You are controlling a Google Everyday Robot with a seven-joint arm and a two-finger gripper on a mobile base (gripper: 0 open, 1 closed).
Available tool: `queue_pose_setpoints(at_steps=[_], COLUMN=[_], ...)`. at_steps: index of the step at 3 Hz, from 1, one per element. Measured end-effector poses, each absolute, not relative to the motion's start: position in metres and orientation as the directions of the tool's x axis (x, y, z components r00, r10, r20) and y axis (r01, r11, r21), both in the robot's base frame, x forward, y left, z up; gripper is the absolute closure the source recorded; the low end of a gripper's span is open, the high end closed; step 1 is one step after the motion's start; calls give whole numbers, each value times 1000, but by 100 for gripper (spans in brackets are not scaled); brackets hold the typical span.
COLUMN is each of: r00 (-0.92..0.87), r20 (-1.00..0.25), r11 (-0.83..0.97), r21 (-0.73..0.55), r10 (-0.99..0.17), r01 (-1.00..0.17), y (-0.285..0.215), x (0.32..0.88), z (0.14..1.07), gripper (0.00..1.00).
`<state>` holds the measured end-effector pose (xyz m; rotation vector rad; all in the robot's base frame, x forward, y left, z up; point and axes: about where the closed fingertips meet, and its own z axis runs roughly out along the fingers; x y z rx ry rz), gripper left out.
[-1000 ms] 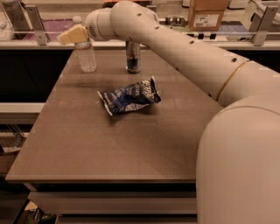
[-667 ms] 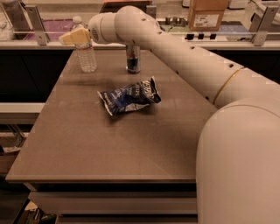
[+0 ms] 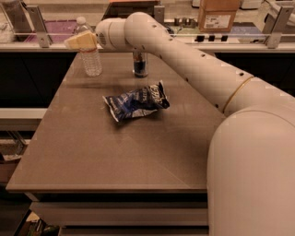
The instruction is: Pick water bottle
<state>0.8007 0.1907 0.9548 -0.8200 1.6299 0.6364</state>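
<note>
The water bottle [image 3: 91, 59] is clear ribbed plastic with a white cap and stands upright at the far left of the brown table [image 3: 115, 152]. My gripper [image 3: 81, 41], pale yellow at its tip, sits across the bottle's upper part, just below the cap. The bottle's base rests on the table. A silver-blue drink can [image 3: 140, 64] stands to the right of the bottle, partly behind my arm [image 3: 184, 60].
A crumpled blue chip bag [image 3: 136, 101] lies in the middle of the table. A counter with a cardboard box [image 3: 219, 14] and metal posts runs behind the table. My white arm fills the right side of the view.
My gripper and wrist have dropped slightly along the bottle's upper part. The bottle, can and chip bag have not moved.
</note>
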Motion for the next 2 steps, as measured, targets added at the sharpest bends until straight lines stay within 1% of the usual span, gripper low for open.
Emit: queue_pose_setpoints(at_steps=[1,2], r00=[-111,-112], r20=[-978,-978], r11=[607,605], r21=[-20,-19], r10=[-177,-177], r01=[-794,-796], y=[193,195], x=[800,800], z=[954,953], gripper=[14,36])
